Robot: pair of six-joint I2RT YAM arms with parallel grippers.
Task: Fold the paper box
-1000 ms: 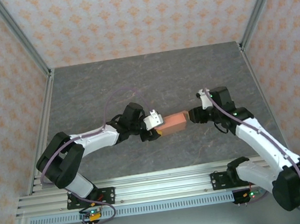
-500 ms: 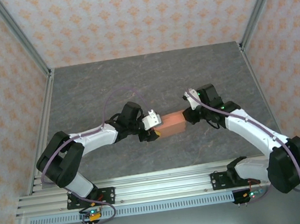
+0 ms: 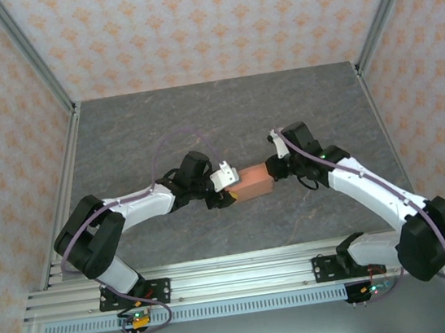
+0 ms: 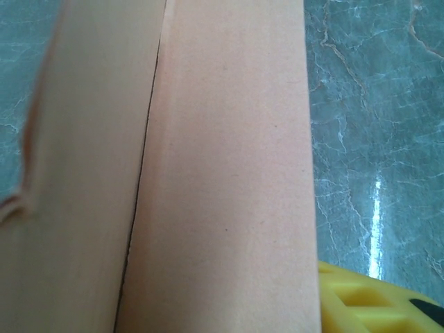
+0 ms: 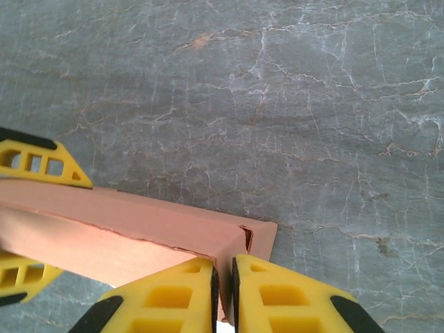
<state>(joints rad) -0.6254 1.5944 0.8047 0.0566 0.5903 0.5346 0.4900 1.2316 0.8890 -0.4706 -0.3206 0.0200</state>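
The paper box (image 3: 251, 186), a small salmon-orange box, is held just above the grey table (image 3: 200, 120) between both arms. My left gripper (image 3: 227, 186) is shut across its left end. In the left wrist view the box (image 4: 222, 173) takes up most of the picture, and one yellow finger (image 4: 354, 295) shows beside it. My right gripper (image 5: 223, 267) is shut on the thin end wall at the box's right end (image 5: 139, 222). The left gripper's yellow fingers (image 5: 41, 163) straddle the far end.
The grey marbled table surface (image 5: 291, 104) lies below and all around the box. Patterned walls and metal posts (image 3: 33, 64) enclose the table on three sides. The aluminium rail (image 3: 237, 275) with the arm bases runs along the near edge.
My right gripper has moved left to the box's right end and shut on its end wall. The left gripper has kept its hold, and the box has shifted slightly left.
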